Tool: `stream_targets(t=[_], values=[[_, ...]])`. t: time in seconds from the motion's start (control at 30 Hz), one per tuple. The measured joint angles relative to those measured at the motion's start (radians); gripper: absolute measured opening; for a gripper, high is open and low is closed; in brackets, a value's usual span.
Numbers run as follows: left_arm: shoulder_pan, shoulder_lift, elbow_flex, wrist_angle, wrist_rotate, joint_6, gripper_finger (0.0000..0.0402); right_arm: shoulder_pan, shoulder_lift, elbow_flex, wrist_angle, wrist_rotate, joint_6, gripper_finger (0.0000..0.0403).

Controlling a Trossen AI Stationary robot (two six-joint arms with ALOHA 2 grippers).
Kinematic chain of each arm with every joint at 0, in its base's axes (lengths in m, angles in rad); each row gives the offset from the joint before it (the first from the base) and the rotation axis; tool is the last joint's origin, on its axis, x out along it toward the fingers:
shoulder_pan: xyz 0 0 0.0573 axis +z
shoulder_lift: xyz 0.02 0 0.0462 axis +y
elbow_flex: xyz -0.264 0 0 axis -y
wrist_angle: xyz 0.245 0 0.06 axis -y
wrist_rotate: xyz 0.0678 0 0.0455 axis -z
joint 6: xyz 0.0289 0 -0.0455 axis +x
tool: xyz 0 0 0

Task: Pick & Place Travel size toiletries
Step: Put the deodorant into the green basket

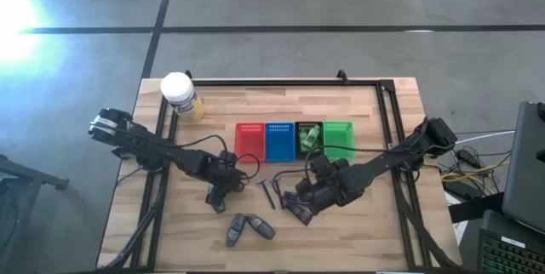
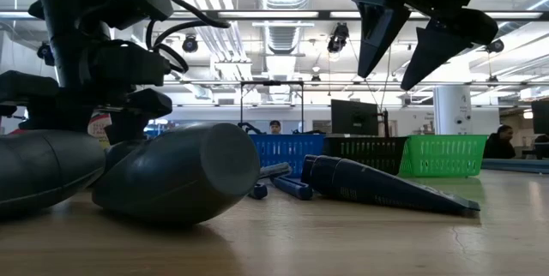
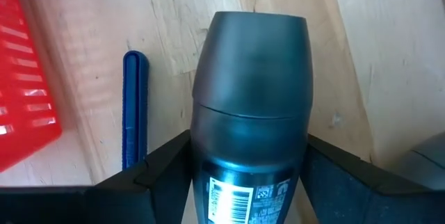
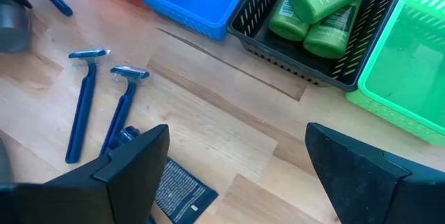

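My left gripper (image 1: 218, 194) (image 3: 250, 161) is part open around a grey oval tube (image 3: 250, 99) near the table's middle. Two more grey tubes (image 1: 234, 230) (image 1: 261, 228) lie flat toward the near edge and fill the low view's foreground (image 2: 176, 173). My right gripper (image 1: 300, 204) (image 4: 236, 154) (image 2: 401, 40) hangs open above a dark packet (image 4: 182, 190) and touches nothing. Two blue-handled razors (image 4: 83, 102) (image 4: 122, 109) lie side by side beside it. Green tubes (image 4: 327, 1) lie in the black basket (image 1: 308, 140). My left gripper has its two fingers apart on either side of the grey tube, at the labelled body (image 3: 208, 175) behind the cap seam. The fingers lie across the tube, and the rounded cap end (image 3: 254, 43) sticks out past them. Whether the tube is clear of the table I cannot tell.
Red (image 1: 249, 140), blue (image 1: 279, 140), black and green (image 1: 339, 138) baskets stand in a row at mid-table. A white-capped yellow jar (image 1: 180, 95) stands at the far left corner. Another blue razor (image 3: 134, 106) lies beside the red basket.
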Motion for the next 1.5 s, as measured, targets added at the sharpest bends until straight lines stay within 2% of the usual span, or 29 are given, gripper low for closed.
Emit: stream_targets(t=[0.5, 0.7, 0.83, 0.97, 1.3, 1.5], values=[[0.0, -0.001, -0.059, 0.028, 0.006, -0.007, 0.0245, -0.001, 0.0, -0.002, 0.0, 0.0, -0.003, 0.03], [0.0, -0.007, -0.056, 0.027, 0.005, -0.01, 0.0209, -0.003, 0.0, -0.002, 0.001, 0.0, -0.001, 0.0305], [0.0, -0.028, -0.047, 0.025, 0.002, -0.011, 0.0206, -0.002, 0.0, -0.002, 0.022, 0.0, -0.006, 0.0311], [-0.001, -0.038, -0.027, 0.014, -0.005, -0.015, 0.0206, -0.003, 0.0, -0.001, 0.096, 0.0, -0.052, 0.0311], [-0.001, -0.099, 0.078, 0.022, -0.057, -0.026, 0.0206, -0.003, -0.033, 0.017, 0.283, -0.001, -0.087, 0.0282], [0.0, -0.174, 0.158, 0.026, -0.058, -0.028, 0.0206, -0.004, -0.069, 0.017, 0.425, -0.004, -0.291, 0.0284]])
